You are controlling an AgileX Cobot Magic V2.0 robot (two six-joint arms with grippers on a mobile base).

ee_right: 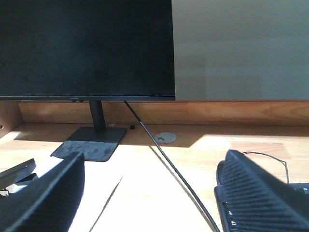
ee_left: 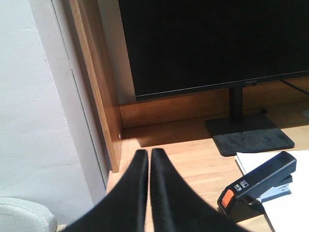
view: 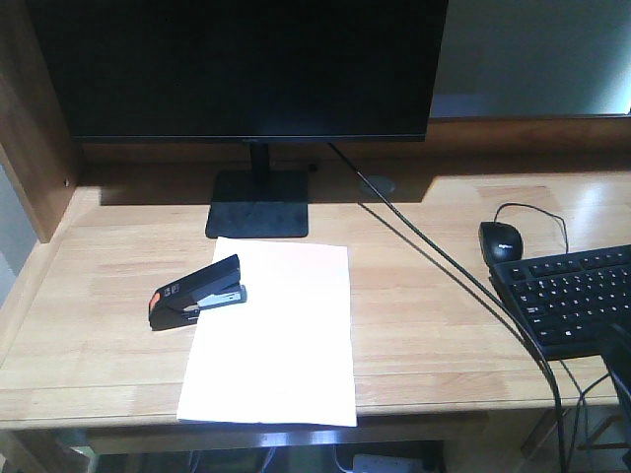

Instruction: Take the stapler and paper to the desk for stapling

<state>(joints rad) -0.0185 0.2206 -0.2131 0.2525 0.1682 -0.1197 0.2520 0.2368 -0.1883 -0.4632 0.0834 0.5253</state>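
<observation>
Both items are already on the surface (view: 414, 325), the stapler (view: 197, 293) mouth over the left edge of the paper (view: 271, 335), so only pressing seems left; left jaws (ee_left: 148, 159) pressed together and empty, right jaws (ee_right: 152, 183) spread wide.

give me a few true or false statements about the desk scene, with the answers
1. The stapler lies at the left edge of the paper, its front end over the sheet. True.
2. The paper hangs over the back of the desk. False: it lies flat, its near edge at the front edge.
3. The left gripper is shut with nothing between its fingers. True.
4. The right gripper is clamped on the mouse. False: it is open and holds nothing.
5. The monitor screen is lit. False: it is dark.
</observation>
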